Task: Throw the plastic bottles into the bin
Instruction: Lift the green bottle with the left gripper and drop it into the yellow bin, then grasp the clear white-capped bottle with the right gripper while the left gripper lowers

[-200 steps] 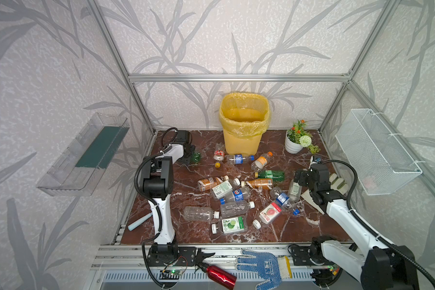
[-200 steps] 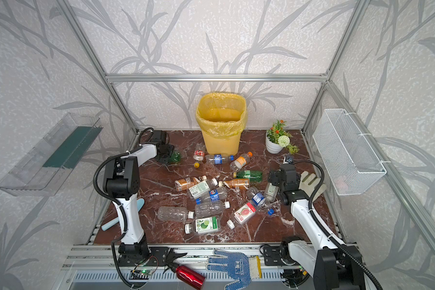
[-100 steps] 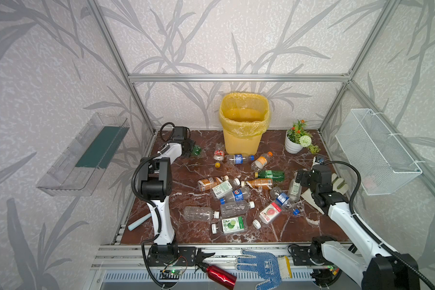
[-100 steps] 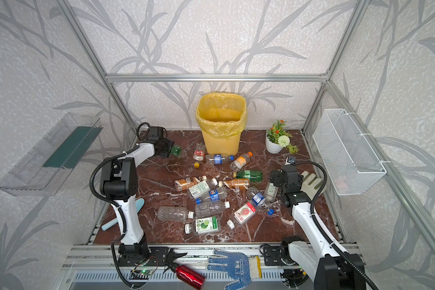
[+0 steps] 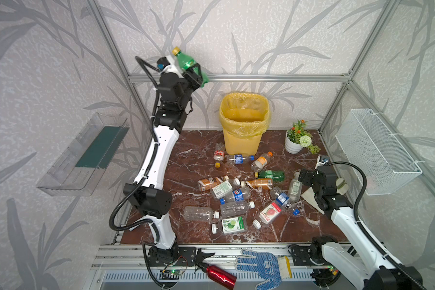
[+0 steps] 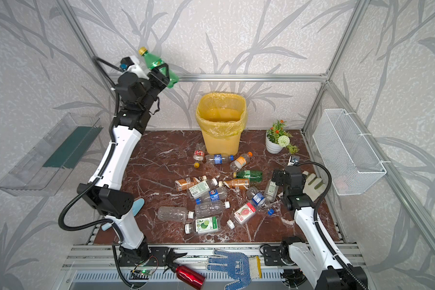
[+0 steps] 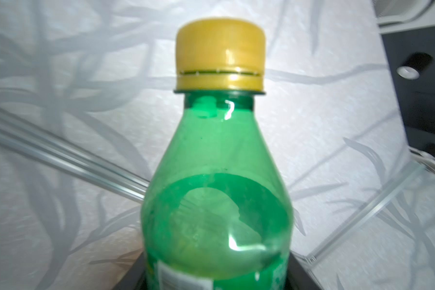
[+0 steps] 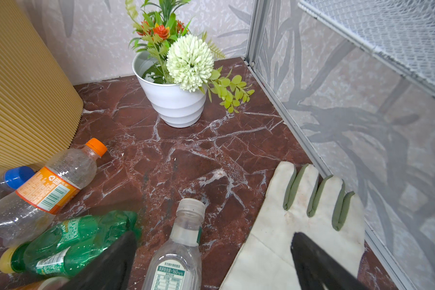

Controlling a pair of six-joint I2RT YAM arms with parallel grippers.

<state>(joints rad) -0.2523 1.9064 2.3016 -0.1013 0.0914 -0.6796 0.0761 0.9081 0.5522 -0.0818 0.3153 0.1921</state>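
**One Bottle Aloft, the Rest on the Floor**

My left pincer (image 5: 190,69) grips a green bottle (image 5: 183,60), yellow cap up. It is high above the floor and left of the bin (image 5: 241,143), not yet over its mouth. I see no bottle inside. My right pincer (image 8: 211,248) hangs open astride a clear white-capped bottle (image 8: 183,241). Over a dozen plastic bottles (image 5: 232,194) lie scattered on the marble (image 5: 186,163), so nearly everything remains to do.

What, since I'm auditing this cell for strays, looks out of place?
A red metal bottle and a blue dotted glove lie on the front rail, off the marble floor. A white glove with green-edged fingers lies on that floor near the right wall.
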